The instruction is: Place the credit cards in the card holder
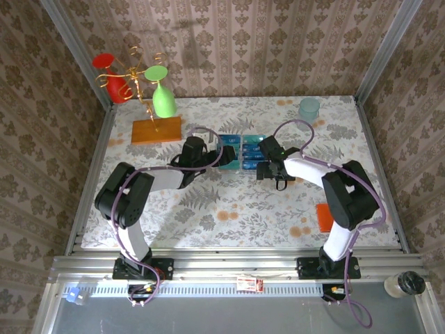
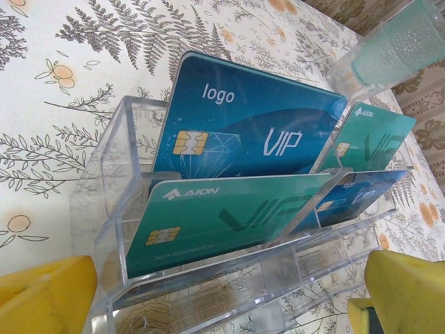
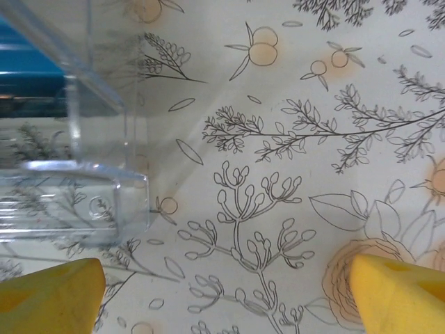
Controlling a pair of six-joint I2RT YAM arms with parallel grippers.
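At the near right of the bench [image 1: 229, 209], a small orange pad [image 1: 325, 217] is seen lying flat beside the right arm's elbow, well apart from both hands.

Further in, the left hand [image 2: 222, 306] is spread wide. Its yellow fingers [image 2: 42, 296] are set to either side of the near end of a clear plastic tray [image 2: 111, 167], and nothing is pinched between them. The right hand [image 3: 222, 299] is likewise spread, over bare patterned bench, with a corner of the tray just ahead on its left. From above, the tray is seen lying between the two hands at mid-bench.

The credit cards [image 1: 243, 153] are stood on edge in the tray's slots. Nearest the left hand, a teal card [image 2: 222, 216] is marked "AION" and "VIP". Just behind it, a dark blue card [image 2: 250, 125] is marked "logo" and "VIP". A gold chip is shown on each. Two more cards, one blue and one teal, are stood further along the tray.

At the far edge, a pale teal cup [image 1: 309, 108] is placed on the right. On the left, an orange-brown wooden slab [image 1: 156, 130] carries a wire stand [image 1: 135, 76] hung with a red and a green glass.
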